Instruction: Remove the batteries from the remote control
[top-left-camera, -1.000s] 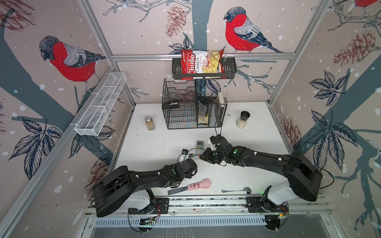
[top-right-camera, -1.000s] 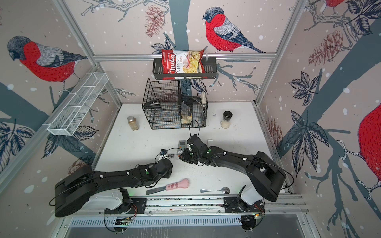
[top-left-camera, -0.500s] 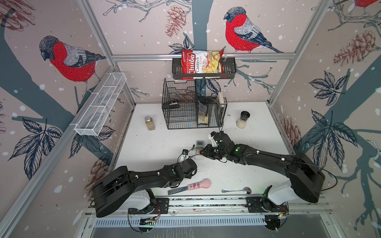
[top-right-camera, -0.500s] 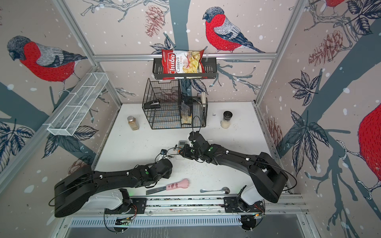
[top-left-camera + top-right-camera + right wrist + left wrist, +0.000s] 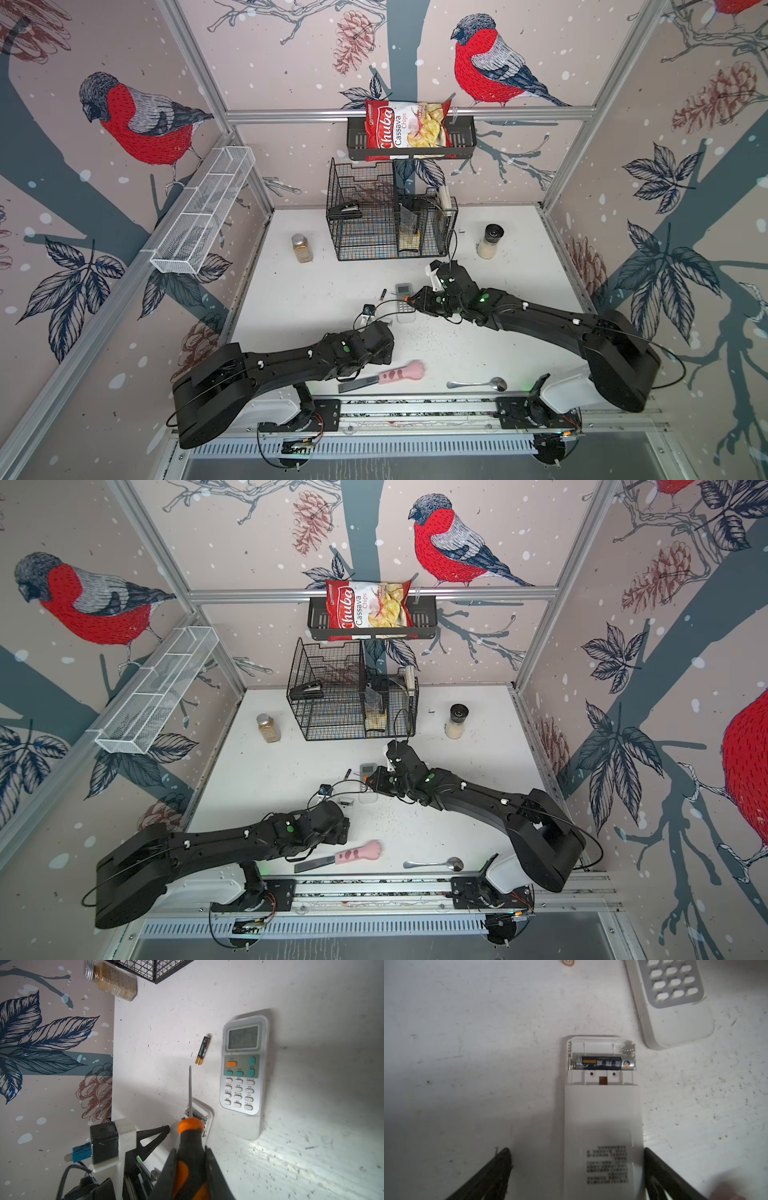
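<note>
My left claw (image 5: 576, 1149) is spread wide, gripping nothing; its fingers (image 5: 502, 1167) straddle a white plastic remote lying back-up (image 5: 602, 1115) near the middle of the white desk (image 5: 316, 299); one black cylindrical battery w/ metal ends (image 5: 605, 1062) sits in its open compartment. My right claw (image 5: 190, 1149) is clamped on the orange-and-black-handled screwdriver (image 5: 190, 1126); a 2nd black battery (image 5: 202, 1050) lies loose mid-desk, just beside a grey-faced remote w/ display (image 5: 243, 1072).

Overhead stereo pair, wrist cameras near table (image 5: 467, 1043)
</note>
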{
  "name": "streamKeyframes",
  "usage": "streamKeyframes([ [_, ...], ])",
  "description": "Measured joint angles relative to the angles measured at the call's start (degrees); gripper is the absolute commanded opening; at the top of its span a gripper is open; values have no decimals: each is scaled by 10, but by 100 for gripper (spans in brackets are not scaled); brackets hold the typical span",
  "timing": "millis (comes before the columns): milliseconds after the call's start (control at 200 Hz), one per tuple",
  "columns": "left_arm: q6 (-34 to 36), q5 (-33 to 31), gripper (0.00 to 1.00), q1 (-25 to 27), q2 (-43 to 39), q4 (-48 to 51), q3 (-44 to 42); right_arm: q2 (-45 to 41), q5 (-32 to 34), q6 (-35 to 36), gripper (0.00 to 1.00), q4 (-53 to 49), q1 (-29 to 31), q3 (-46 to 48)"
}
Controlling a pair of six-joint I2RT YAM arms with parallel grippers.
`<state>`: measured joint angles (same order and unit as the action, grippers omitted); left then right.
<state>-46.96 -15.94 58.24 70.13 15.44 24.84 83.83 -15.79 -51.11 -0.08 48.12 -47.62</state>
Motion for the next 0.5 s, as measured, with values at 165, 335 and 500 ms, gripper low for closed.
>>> streamKeyframes([
  [165,-16,-2,96,0,-2,15,2,-9,-8,4,0,9,-5,8],
  [335,-28,-14,82,0,26,43,24,-12,-11,4,0,16,-10,15],
  [500,-26,-23,62,2,69,44,49,-14,-12,4,0,20,-10,15],
])
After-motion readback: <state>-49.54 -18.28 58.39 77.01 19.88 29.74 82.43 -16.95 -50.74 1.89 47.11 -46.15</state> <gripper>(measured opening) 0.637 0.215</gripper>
